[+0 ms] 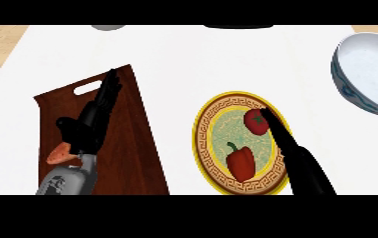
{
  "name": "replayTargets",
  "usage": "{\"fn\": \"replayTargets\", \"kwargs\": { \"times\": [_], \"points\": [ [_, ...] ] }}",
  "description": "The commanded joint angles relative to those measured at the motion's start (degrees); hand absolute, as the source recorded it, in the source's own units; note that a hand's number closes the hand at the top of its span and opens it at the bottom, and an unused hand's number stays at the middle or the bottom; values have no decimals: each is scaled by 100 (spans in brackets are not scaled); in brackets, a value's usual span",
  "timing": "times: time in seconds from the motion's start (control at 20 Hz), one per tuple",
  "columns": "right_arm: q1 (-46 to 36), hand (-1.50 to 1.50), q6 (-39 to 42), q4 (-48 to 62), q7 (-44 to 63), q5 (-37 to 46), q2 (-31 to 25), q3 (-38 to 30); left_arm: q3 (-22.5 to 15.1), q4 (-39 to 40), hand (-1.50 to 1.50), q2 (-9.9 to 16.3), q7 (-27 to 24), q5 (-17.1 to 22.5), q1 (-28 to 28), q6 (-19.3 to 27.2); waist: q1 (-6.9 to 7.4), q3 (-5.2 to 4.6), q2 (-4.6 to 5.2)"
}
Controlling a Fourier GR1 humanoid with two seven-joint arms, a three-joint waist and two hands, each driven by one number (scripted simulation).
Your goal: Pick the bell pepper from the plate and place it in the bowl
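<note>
Bell pepper (241, 161): lay on the near half of the plate (209, 152), stem pointing away, untouched.
Tomato (255, 122): sat on the far half of the same plate, apart from the pepper.
Right hand (283, 137): reached in over the plate's right side, fingers straight and pressed together, tips at the tomato, holding nothing.
Left hand (92, 117): rested over the cutting board (133, 147), fingers straight and together, pointing away.
Bowl (353, 77): stood at the right edge, well apart from the plate.
</note>
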Motion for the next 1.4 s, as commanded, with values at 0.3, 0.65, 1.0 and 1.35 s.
{"fn": "replayTargets", "kwargs": {
  "times": [0.3,0.65,1.0,1.35],
  "points": [
    [730,-150,-278,-225,-808,-185,236,199,286,-19,0,31,-203,-47,286,-413,-12,1,-5],
    [538,-150,-129,119,-1231,-1063,265,-648,327,157,0,-244,-129,-346,48,-267,-10,1,1],
    [1044,-150,-456,330,-1492,-725,517,-71,214,-289,0,-439,256,-600,54,-177,-10,1,-5],
    [767,-150,-823,1933,-2832,-973,659,-504,558,-60,0,-364,159,-382,-56,-482,0,2,1]
  ]
}}
